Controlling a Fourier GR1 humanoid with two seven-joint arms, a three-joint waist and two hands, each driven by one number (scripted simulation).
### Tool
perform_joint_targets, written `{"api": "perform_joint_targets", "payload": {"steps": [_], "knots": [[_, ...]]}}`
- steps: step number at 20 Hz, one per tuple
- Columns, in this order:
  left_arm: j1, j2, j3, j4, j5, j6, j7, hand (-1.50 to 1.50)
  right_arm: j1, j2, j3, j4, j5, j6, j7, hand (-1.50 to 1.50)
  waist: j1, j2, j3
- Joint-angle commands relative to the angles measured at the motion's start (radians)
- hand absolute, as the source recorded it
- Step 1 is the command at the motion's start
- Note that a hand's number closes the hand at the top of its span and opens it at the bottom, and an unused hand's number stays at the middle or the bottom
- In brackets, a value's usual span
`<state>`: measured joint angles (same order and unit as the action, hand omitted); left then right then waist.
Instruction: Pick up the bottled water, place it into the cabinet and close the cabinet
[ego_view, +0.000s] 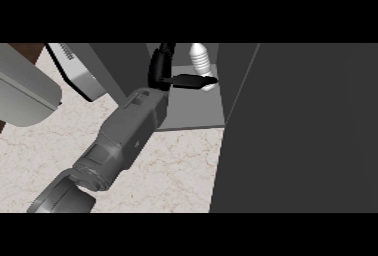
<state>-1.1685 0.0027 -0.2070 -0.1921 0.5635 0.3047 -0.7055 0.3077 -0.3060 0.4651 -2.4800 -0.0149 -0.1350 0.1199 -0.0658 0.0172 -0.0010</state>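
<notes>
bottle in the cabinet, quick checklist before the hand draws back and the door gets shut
1. Bottled water inside the cabinet opening: ok.
2. Bottle upright: ok, it looks to stand cap up.
3. Bottle base resting on the shelf: cannot tell, the fingers hide it.
4. Hand released: ok, fingers are open, only the thumb crosses in front of the bottle.
5. Forearm out of the door's path: not ok, it reaches into the opening.
6. Cabinet door open and free to swing: ok, though its hinge side is out of view.
</notes>
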Motion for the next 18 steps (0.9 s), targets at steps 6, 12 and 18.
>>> {"api": "perform_joint_targets", "payload": {"steps": [6, 12, 18], "knots": [[0.14, -0.003, -0.084, -0.222, 0.105, -0.089, 0.039, -1.5, 0.042, -0.035, -0.043, -0.123, -0.046, 0.03, 0.056, -1.5, 0.019, -0.021, 0.001], [0.282, -0.003, -0.126, -0.433, 0.098, -0.086, 0.097, -1.5, -0.032, -0.017, -0.064, -0.128, -0.028, 0.004, 0.154, -1.5, 0.069, -0.024, 0.001], [0.517, 0.025, -0.206, -0.755, 0.051, -0.001, 0.205, 1.5, -0.002, -0.035, -0.028, -0.064, 0.053, 0.036, 0.062, -1.5, 0.08, -0.027, 0.001]]}}
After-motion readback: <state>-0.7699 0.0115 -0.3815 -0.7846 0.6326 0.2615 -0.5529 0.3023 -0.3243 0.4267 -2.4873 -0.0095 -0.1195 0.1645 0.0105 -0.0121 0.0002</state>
